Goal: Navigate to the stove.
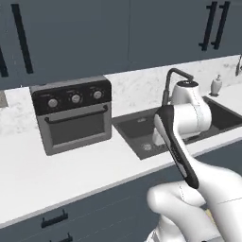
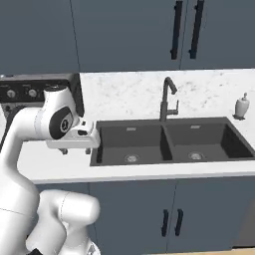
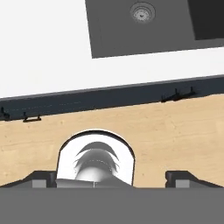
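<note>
Though unable to tell where the stove stands: facing a small grey countertop toaster oven (image 1: 73,116) on the white stone desk (image 1: 28,175), beside a dark double-basin sink (image 2: 164,139) with a black faucet (image 2: 168,99). Holding the hand (image 3: 116,180) above the desk's front edge, fingertips (image 3: 43,179) wide apart.

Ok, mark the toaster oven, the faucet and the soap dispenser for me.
toaster oven (image 1: 75,128), left base view, on its glass door.
faucet (image 2: 166,99), right base view, on its upright neck.
soap dispenser (image 2: 242,107), right base view, on its white body.
</note>
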Robot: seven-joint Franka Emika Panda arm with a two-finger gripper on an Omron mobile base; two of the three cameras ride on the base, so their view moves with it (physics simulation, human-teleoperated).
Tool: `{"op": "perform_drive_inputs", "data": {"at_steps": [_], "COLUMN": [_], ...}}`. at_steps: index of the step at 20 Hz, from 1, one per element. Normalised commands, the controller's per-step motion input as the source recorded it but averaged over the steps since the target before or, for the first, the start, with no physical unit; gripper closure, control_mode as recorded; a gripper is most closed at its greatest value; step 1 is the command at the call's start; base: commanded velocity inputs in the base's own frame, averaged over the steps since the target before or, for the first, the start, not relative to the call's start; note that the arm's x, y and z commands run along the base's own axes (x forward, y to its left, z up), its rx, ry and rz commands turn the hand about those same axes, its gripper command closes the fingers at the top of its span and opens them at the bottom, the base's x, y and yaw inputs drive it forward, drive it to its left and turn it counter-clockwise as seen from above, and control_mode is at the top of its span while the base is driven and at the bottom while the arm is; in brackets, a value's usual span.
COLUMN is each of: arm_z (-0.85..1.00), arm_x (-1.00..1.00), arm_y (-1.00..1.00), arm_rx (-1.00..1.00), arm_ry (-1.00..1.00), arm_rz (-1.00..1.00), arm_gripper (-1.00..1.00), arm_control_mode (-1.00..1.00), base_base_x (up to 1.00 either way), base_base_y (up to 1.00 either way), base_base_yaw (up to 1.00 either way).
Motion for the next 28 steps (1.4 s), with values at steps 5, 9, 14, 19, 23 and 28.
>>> {"op": "perform_drive_inputs", "data": {"at_steps": [5, 9, 14, 19, 23, 28], "arm_z": [0.00, 0.00, 0.00, 0.00, 0.00, 0.00], "arm_x": [0.00, 0.00, 0.00, 0.00, 0.00, 0.00], "arm_y": [0.00, 0.00, 0.00, 0.00, 0.00, 0.00], "arm_rx": [0.00, 0.00, 0.00, 0.00, 0.00, 0.00], "arm_ry": [0.00, 0.00, 0.00, 0.00, 0.00, 0.00], "arm_rz": [0.00, 0.00, 0.00, 0.00, 0.00, 0.00], "arm_gripper": [-1.00, -1.00, -1.00, -1.00, -1.00, -1.00], "arm_control_mode": [1.00, 1.00, 1.00, 1.00, 1.00, 1.00], "base_base_x": [0.00, 0.00, 0.02, 0.13, 0.26, 0.60], "base_base_y": [-0.39, -0.39, -0.36, -0.27, -0.45, -0.52], "base_base_yaw": [-0.69, -0.71, -0.70, -0.71, -0.64, -0.48]}}
